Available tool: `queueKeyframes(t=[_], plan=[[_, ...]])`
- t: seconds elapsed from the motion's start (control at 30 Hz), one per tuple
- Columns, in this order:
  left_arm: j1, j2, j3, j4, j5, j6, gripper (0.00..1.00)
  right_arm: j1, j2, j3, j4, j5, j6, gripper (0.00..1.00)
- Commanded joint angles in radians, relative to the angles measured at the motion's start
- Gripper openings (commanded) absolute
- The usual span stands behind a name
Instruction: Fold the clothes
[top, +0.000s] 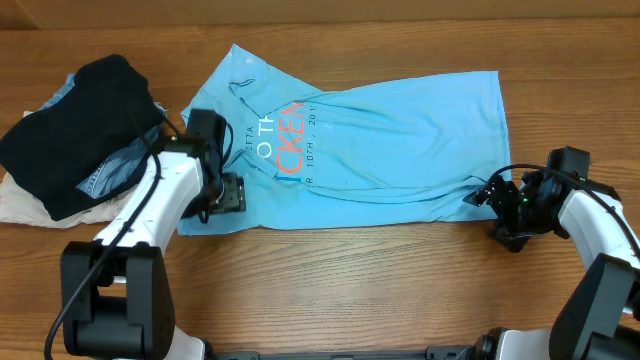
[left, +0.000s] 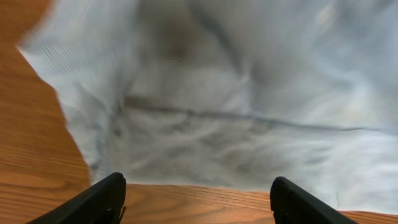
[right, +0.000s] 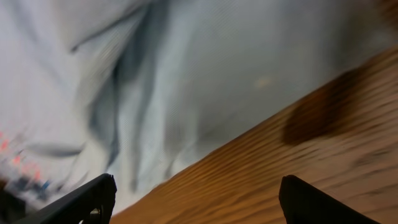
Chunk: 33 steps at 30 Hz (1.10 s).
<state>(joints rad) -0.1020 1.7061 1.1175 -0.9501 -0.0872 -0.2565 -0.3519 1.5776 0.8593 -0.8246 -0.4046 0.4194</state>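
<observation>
Right now the light sky-blue T-shirt (top: 400, 140) is lying spread across the middle of the wooden table (top: 350, 280), with its white and orange lettering (top: 285, 140) facing up on the left half. Long creases are running through the cloth, and its upper left part is lying at an angle, one corner pointing toward the far edge.

The left gripper (top: 232, 193) is sitting low at the shirt's near left hem. In the left wrist view its two black fingers (left: 102, 200) are standing wide apart with nothing between them, only bare wood and the edge of the cloth ahead, so this claw is gaping empty.

The right gripper (top: 487, 193) is resting at the shirt's near right corner. In the right wrist view its fingers (right: 87, 200) are likewise spreading wide over wood and hem, holding nothing. Whether either claw is touching the fabric is not clear.

At the table's left side, just beside the shirt, a black garment (top: 85, 130) is lying on top of a denim-blue garment (top: 115, 172), and a cream garment (top: 30, 205) is peeking out underneath.
</observation>
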Motion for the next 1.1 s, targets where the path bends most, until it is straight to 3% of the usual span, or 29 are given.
queueKeyframes(t=[0.0,0.07,0.1,0.13,0.3,0.4,0.47,0.53,0.8,0.83,0.87,0.93,1.07], plan=[[0.005,0.009,-0.083,0.064,0.002,-0.036,0.76,-0.019,0.0,0.018,-0.013,0.172,0.096,0.86],[0.005,0.009,-0.144,0.123,-0.029,-0.036,0.72,-0.057,0.002,0.017,0.013,0.207,0.132,0.71],[0.005,0.009,-0.168,0.149,-0.04,-0.037,0.7,-0.072,0.002,0.015,0.033,0.206,0.132,0.58],[0.005,0.009,-0.193,0.172,-0.05,-0.04,0.69,-0.083,0.002,0.01,0.056,0.2,0.132,0.53],[0.005,0.009,-0.273,0.23,-0.08,-0.04,0.65,-0.084,0.003,-0.068,0.257,0.121,0.135,0.44],[0.005,0.009,-0.278,0.226,-0.126,-0.053,0.66,-0.08,0.003,-0.114,0.305,0.101,0.135,0.34],[0.006,0.009,-0.278,0.232,-0.129,-0.064,0.67,-0.08,0.003,-0.132,0.306,0.146,0.135,0.24],[0.009,0.009,-0.278,0.241,-0.13,-0.066,0.67,-0.085,0.003,-0.135,0.305,0.186,0.135,0.05],[0.107,0.009,-0.278,0.225,-0.13,-0.045,0.63,-0.188,0.003,-0.071,0.235,0.251,0.135,0.04],[0.13,0.009,-0.278,0.221,-0.126,-0.035,0.63,-0.187,0.003,-0.06,0.234,0.192,0.13,0.44],[0.132,0.009,-0.277,0.217,-0.125,-0.034,0.64,-0.187,0.003,-0.054,0.23,0.173,0.129,0.54],[0.132,0.009,-0.272,0.209,-0.121,-0.023,0.66,-0.188,-0.005,-0.031,0.207,0.151,0.127,0.57],[0.132,0.008,-0.25,0.174,-0.121,-0.019,0.67,-0.184,-0.053,0.089,0.113,0.021,0.05,0.55]])
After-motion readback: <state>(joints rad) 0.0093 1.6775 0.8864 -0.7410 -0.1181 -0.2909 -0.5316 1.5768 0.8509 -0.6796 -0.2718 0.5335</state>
